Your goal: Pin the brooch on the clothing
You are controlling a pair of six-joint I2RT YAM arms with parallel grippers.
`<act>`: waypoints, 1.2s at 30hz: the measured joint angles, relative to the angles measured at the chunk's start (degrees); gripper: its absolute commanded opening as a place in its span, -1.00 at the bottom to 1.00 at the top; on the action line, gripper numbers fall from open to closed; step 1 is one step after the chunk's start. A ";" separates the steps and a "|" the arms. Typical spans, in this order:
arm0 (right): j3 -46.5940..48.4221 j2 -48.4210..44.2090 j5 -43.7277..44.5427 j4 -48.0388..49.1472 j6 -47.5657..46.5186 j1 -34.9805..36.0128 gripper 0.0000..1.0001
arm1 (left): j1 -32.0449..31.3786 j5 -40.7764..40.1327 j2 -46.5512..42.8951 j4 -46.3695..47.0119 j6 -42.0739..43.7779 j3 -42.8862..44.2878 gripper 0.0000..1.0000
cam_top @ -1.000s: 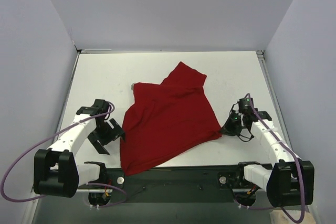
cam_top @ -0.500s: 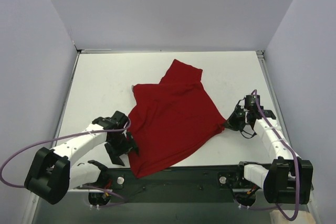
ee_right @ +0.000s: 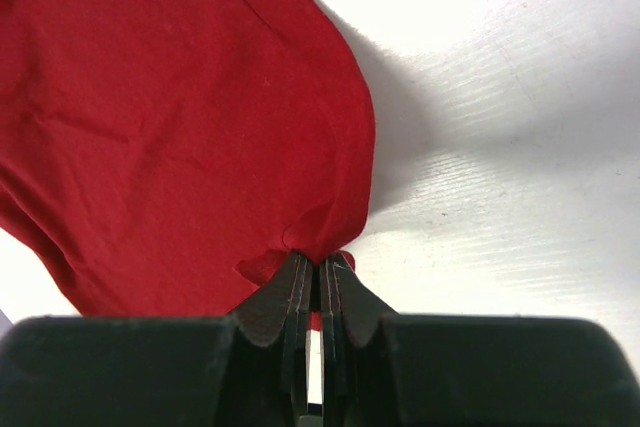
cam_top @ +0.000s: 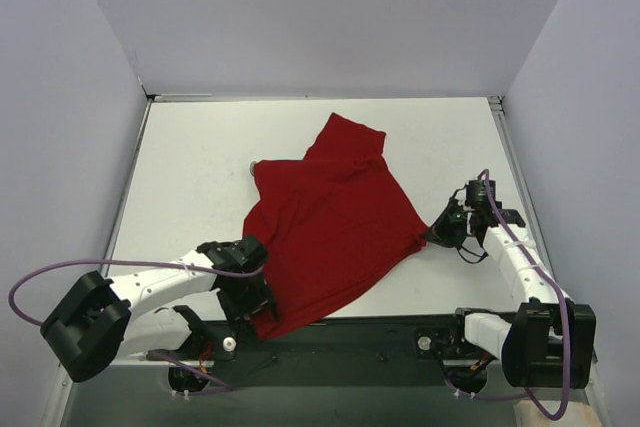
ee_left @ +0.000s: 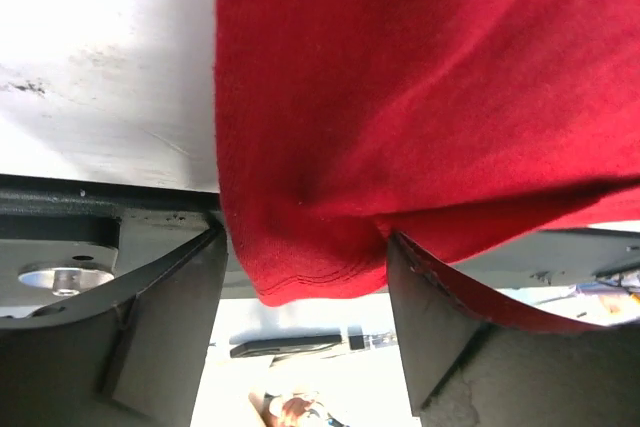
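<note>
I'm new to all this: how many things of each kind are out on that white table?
Red T-shirt: 1
Black grippers: 2, the left gripper and the right gripper
Small round grey thing: 1
Total: 4

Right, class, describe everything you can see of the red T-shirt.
The red T-shirt is plain, soft knit cloth with a stitched hem, lying crumpled and skewed on the white table. Its near-left hem corner reaches past the table's near edge, between the jaws of the open left claw. The right claw is shut on its right edge.
</note>
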 measured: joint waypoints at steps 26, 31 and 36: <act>13.49 1.75 -6.14 1.11 -0.04 1.16 -1.00 | 18.75 -13.46 0.48 0.96 16.55 33.86 -1.00; 28.52 -0.92 -6.60 4.87 0.24 6.32 -1.00 | 19.61 -17.86 -2.14 7.34 28.02 53.59 -1.00; 37.83 -10.71 -7.65 11.32 0.13 13.42 -1.00 | 19.58 -16.83 -6.73 11.91 39.45 65.53 -1.00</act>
